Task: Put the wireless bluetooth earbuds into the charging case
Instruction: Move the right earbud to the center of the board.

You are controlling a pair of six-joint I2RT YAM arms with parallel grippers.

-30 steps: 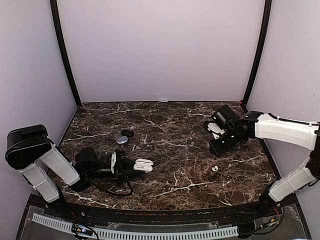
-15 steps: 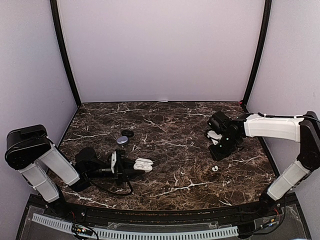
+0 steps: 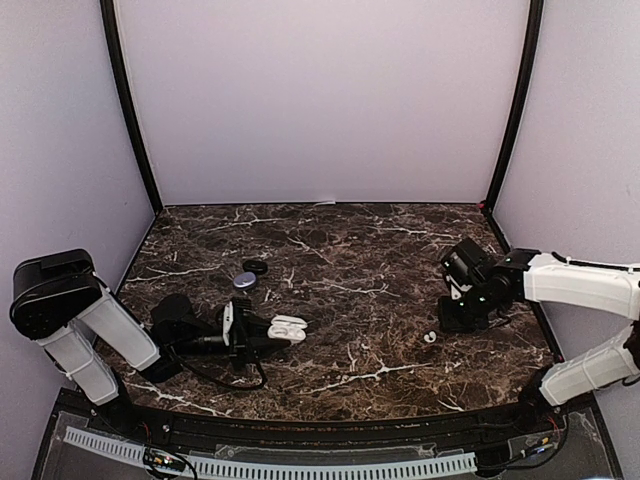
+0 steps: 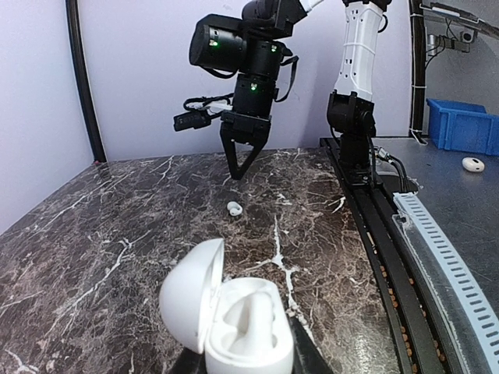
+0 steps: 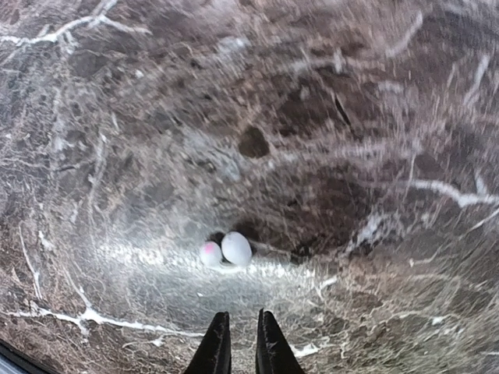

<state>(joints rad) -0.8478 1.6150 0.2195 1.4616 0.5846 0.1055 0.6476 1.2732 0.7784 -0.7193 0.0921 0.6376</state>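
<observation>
Nearest, the left gripper (image 3: 272,333) clamps the open white charging case (image 3: 288,328).
It sits at the marble table's (image 3: 350,250) 8 o'clock. At 4 o'clock, well apart, one white earbud (image 3: 430,337) lies on the stone; the right gripper (image 3: 449,324) hangs just at its 1 o'clock, jaws pinched nearly closed on nothing. A black ring (image 3: 256,267) lies farther off, at 10 o'clock.

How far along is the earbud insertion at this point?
Done: the left gripper holds the charging case with its lid open. In hand: the right gripper, jaws nearly closed and empty, hovers by a white earbud on the table. Left: picking it up and seating it; the visible well looks empty.
</observation>
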